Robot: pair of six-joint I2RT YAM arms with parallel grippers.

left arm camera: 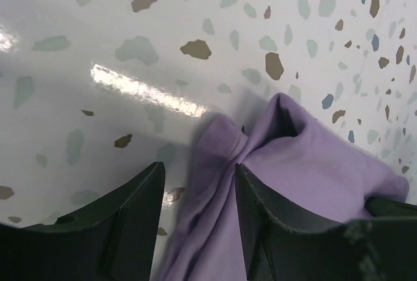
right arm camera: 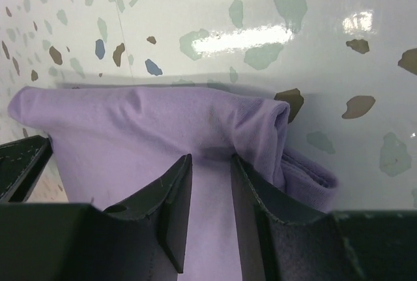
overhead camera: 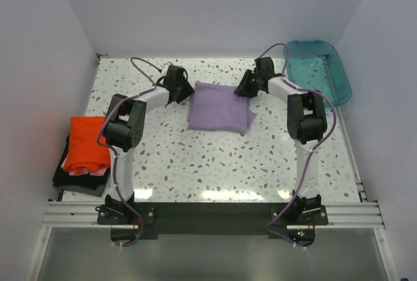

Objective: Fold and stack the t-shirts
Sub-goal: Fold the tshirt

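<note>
A folded lavender-purple t-shirt [overhead camera: 220, 106] lies flat at the middle back of the table. My left gripper [overhead camera: 184, 92] is at its left edge, jaws open. In the left wrist view a bunched edge of the lavender cloth [left arm camera: 306, 163] runs loosely between those jaws [left arm camera: 199, 167]. My right gripper [overhead camera: 246, 88] is at the shirt's upper right corner. In the right wrist view its jaws [right arm camera: 211, 158] stand partly apart over the lavender cloth [right arm camera: 143, 124], with a rolled fold just right of them. An orange-red t-shirt [overhead camera: 88, 141] tops a stack on a dark one [overhead camera: 78, 180] at the table's left edge.
A teal plastic tub [overhead camera: 339, 75] stands at the back right corner. White walls close in the table on three sides. The speckled tabletop [overhead camera: 215, 163] stretches between the lavender shirt and the arm bases.
</note>
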